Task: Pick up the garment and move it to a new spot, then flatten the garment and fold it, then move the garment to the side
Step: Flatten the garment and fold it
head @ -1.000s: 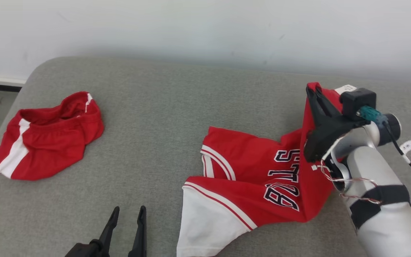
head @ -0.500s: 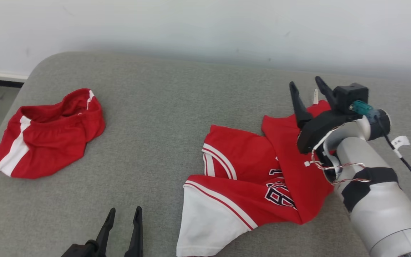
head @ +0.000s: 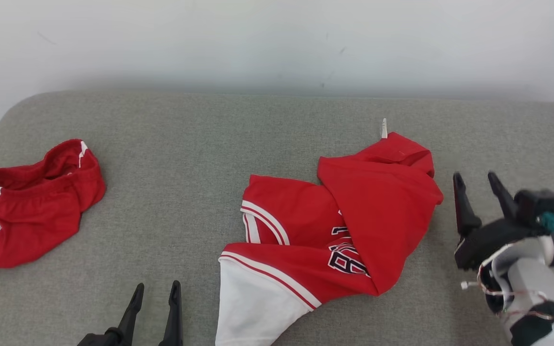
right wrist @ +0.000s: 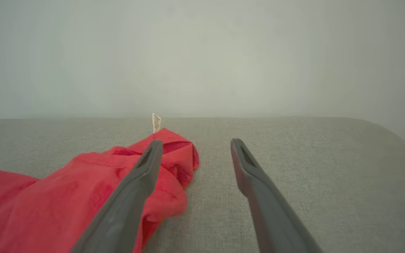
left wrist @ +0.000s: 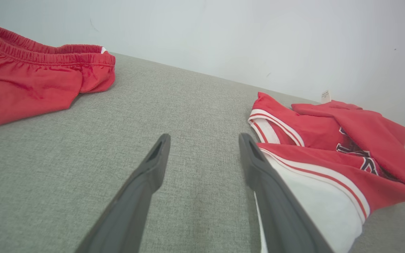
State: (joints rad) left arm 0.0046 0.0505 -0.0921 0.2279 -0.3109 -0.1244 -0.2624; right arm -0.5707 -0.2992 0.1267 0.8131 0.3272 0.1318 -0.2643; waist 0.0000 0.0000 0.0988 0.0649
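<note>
The garment, a red jersey (head: 378,206) with white trim and dark lettering, lies crumpled on the grey cushion (head: 209,158), its upper part folded over the lettering. A white label (head: 384,129) sticks up at its far edge. My right gripper (head: 475,179) is open, just right of the jersey and apart from it. In the right wrist view the jersey (right wrist: 65,196) sits left of my open right gripper (right wrist: 196,141), partly behind the left finger. My left gripper (head: 157,287) is open at the near edge, with the jersey (left wrist: 329,140) to the right of the left gripper (left wrist: 204,137).
Red shorts (head: 31,211) with white stripes lie bunched at the cushion's left end, also seen as shorts (left wrist: 30,80) in the left wrist view. A pale wall (head: 258,38) runs behind the cushion. Bare grey fabric stretches between the two red pieces.
My right gripper opened and let go of the jersey's raised corner, which dropped onto the cushion. The gripper then drew back to the right. The head camera also shifted.
</note>
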